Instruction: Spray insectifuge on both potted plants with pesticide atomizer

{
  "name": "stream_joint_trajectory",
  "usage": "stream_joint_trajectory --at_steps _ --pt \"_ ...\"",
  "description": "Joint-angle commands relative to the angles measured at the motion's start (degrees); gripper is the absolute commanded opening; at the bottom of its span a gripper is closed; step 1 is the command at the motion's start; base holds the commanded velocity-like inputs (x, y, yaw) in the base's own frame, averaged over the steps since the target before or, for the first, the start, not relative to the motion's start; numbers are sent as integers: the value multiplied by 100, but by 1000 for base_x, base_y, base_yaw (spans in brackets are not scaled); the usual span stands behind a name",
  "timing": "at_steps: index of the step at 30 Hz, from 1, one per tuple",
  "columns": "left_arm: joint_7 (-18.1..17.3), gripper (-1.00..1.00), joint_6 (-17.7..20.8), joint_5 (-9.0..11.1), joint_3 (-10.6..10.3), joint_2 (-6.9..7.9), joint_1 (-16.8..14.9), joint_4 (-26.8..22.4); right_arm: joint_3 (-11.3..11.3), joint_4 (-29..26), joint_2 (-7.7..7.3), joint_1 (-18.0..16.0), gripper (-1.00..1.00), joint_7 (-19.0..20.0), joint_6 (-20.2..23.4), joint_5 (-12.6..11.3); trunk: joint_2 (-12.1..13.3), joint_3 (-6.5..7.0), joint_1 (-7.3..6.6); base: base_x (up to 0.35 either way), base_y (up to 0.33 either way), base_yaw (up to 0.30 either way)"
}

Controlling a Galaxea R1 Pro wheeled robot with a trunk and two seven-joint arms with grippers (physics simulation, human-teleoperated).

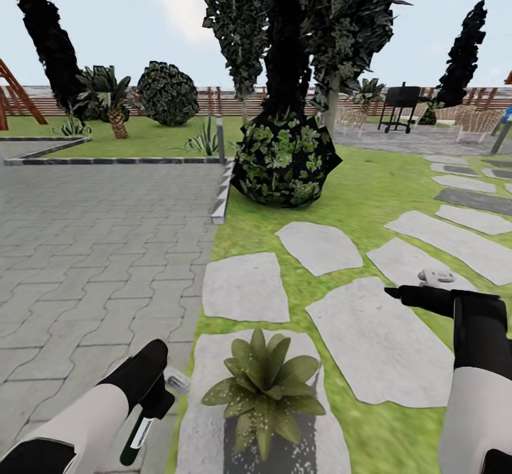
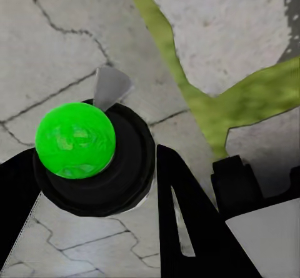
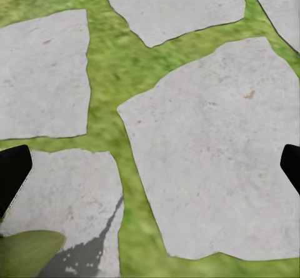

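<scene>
One potted plant (image 1: 264, 389), a rosette of pointed green leaves flecked with white, stands on a pale stone slab (image 1: 213, 424) right in front of me. My left gripper (image 1: 158, 396) is just left of it, shut on the pesticide atomizer (image 1: 139, 435). The dark green bottle hangs downward and its pale nozzle head (image 1: 175, 380) points toward the plant. The left wrist view shows the atomizer (image 2: 75, 139) end-on between the black fingers (image 2: 187, 209). My right gripper (image 1: 402, 293) hovers open over the slabs to the right. A leaf tip of the plant (image 3: 28, 250) appears beside that gripper (image 3: 150, 172).
Grey paving (image 1: 92, 246) lies to the left, lawn with stone slabs (image 1: 384, 346) to the right. A round leafy bush (image 1: 284, 158) and tall trees stand ahead. Farther back are a spiky plant (image 1: 205, 140), a palm, a brown fence (image 1: 220, 101) and a black grill (image 1: 400, 104).
</scene>
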Motion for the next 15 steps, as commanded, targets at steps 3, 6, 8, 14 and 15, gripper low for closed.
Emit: stream_joint_trajectory --at_steps 3,6,8,14,15 --pt "-52 -100 5 -49 -27 4 -1 -9 -10 -11 2 -7 100 59 12 57 -2 -6 -1 0 300 -1" --pt "-56 -100 7 -48 -27 5 -1 -9 -10 -11 2 -7 100 59 12 55 -2 -6 -1 0 300 -8" --pt "-57 -100 5 -47 -27 4 -1 -9 -10 -11 2 -7 100 59 12 58 -2 -6 -1 0 300 -130" --pt "-58 -100 6 -50 -27 3 -1 -9 -10 -13 2 -7 100 59 12 55 -2 2 -1 0 246 -245" --pt "-58 -100 4 -49 -27 4 -1 -9 -10 -14 2 -7 100 59 12 57 -2 4 -1 0 72 -260"
